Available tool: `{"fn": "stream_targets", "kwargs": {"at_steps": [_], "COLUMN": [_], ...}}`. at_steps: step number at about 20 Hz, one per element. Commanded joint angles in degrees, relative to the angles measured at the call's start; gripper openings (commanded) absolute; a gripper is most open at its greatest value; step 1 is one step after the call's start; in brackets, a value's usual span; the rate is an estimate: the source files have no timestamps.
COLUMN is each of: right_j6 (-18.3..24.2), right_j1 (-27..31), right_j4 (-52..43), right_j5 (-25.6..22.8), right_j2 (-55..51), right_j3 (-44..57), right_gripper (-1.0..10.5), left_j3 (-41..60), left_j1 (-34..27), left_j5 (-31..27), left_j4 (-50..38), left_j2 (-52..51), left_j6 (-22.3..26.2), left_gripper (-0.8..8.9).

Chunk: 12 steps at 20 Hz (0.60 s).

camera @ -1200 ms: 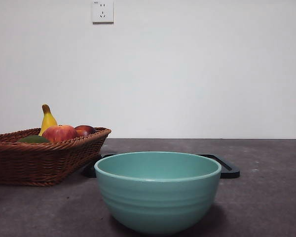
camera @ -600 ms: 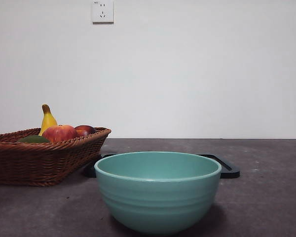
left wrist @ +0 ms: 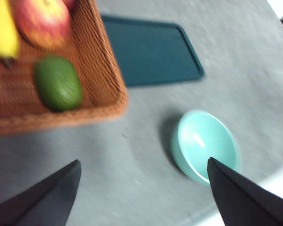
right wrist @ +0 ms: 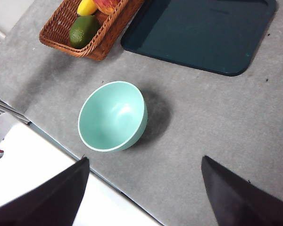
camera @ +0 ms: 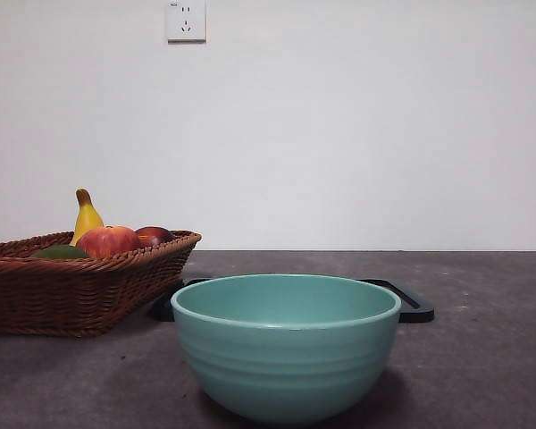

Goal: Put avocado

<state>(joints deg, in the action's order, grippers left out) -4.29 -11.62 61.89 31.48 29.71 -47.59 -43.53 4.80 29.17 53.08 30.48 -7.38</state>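
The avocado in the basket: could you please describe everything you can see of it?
The avocado is a small, oval, dark green fruit with dull, smooth-looking skin, whole and unmarked. It lies on its side on the floor of the brown wicker basket, near a corner, with the yellow banana and the red apple close by. From the front only its top shows above the rim. Neither hand touches it.

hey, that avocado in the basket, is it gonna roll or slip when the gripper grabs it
The avocado looks rounded and smooth-skinned, so it may slip between the jaws. Lying loose on the wicker basket floor, it could roll if nudged. It appears firm, probably not floppy.
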Motion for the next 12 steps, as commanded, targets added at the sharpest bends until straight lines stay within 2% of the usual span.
{"fn": "stream_targets", "kwargs": {"at_steps": [1,6,12], "right_j6": [0.3,0.2,0.2], "right_j1": [-0.3,-0.3,-0.3], "right_j4": [-0.8,-1.2,-1.9], "right_j5": [0.0,0.0,0.0], "right_j2": [0.2,0.2,0.2], "right_j3": [-0.9,-0.9,-0.9], "right_gripper": [3.8,3.8,3.8], "left_j3": [-1.5,-3.4,-10.7], "left_j1": [0.1,0.9,3.6], "left_j5": [-1.6,-4.1,-12.2], "left_j4": [-2.8,-7.8,-9.9], "left_j2": [3.1,10.9,24.7], "left_j6": [0.3,0.4,1.3], "left_gripper": [4.35,4.33,4.32]}}
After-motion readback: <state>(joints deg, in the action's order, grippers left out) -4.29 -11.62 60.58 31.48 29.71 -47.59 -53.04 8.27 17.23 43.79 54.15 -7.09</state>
